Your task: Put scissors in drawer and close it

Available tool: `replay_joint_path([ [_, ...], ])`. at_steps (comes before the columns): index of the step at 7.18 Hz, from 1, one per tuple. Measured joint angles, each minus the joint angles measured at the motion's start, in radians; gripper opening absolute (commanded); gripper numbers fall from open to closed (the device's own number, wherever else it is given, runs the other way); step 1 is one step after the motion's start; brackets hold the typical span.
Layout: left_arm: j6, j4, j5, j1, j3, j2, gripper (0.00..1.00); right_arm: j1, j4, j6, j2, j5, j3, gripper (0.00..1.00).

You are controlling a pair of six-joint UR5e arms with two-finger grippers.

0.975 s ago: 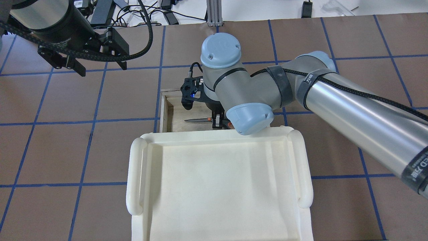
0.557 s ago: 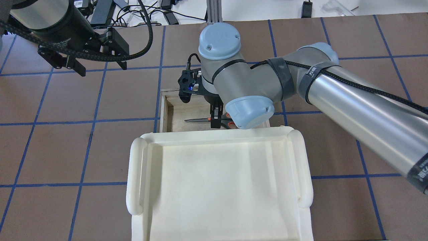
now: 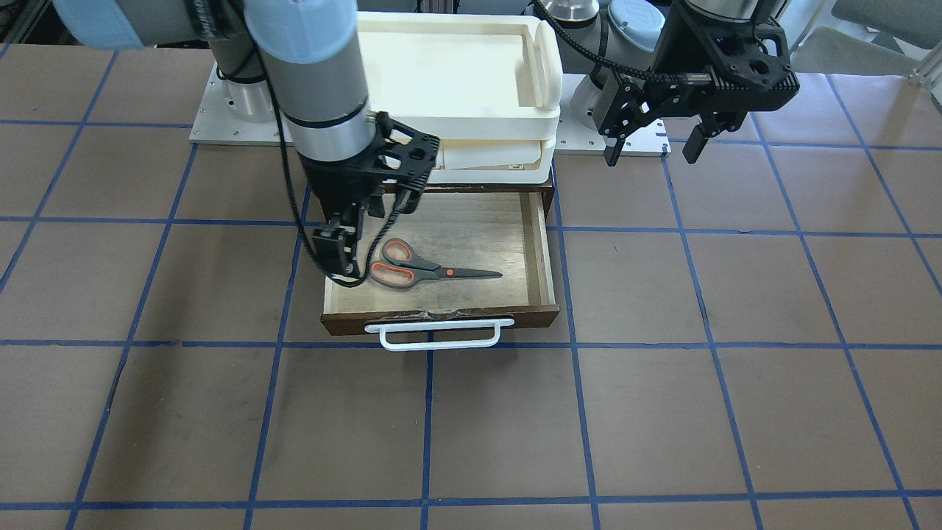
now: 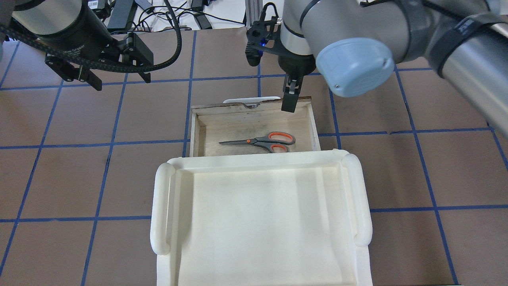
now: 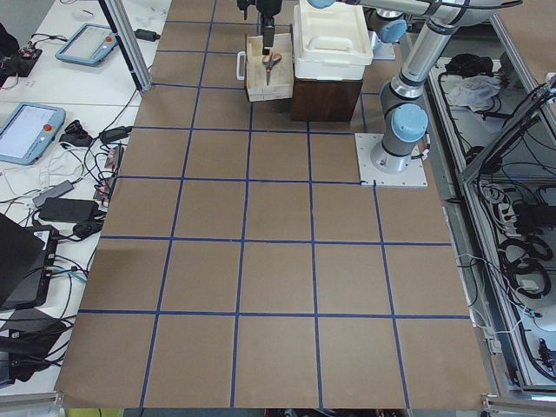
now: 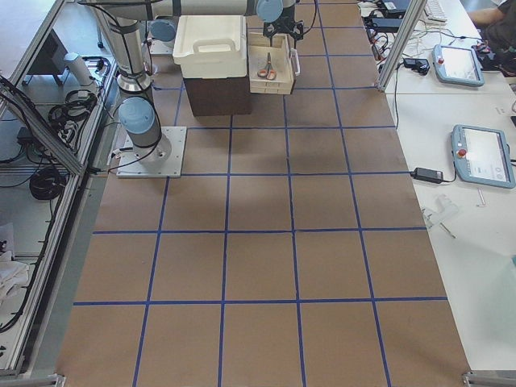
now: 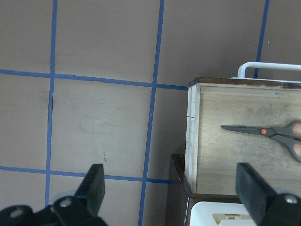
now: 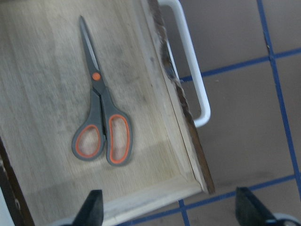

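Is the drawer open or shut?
Open. The drawer sticks out from under the tray, and the scissors lie flat on its wooden floor in plain sight.

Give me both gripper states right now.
Left gripper: open, holding nothing.
Right gripper: open, empty; scissors lie loose in the drawer.

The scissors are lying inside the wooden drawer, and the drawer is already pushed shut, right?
Not quite. The scissors do lie inside the wooden drawer, but the drawer is pulled open, not shut. The exterior front-facing view shows its pale floor uncovered and its white handle sticking out in front.
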Motion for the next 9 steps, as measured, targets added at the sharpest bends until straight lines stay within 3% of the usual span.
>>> replay_joint_path([
  [2, 0.0, 0.0, 0.0, 0.0, 0.0, 0.0, 1.0, -0.107, 0.037, 0.116, -0.054, 0.003, -0.002, 1.0],
  [7, 0.0, 0.0, 0.0, -0.001, 0.0, 0.0, 1.0, -0.154, 0.039, 0.769, -0.091, -0.012, -0.002, 1.0],
  [9, 0.0, 0.0, 0.0, -0.001, 0.0, 0.0, 1.0, -0.222, 0.091, 0.958, -0.107, -0.026, -0.001, 1.0],
])
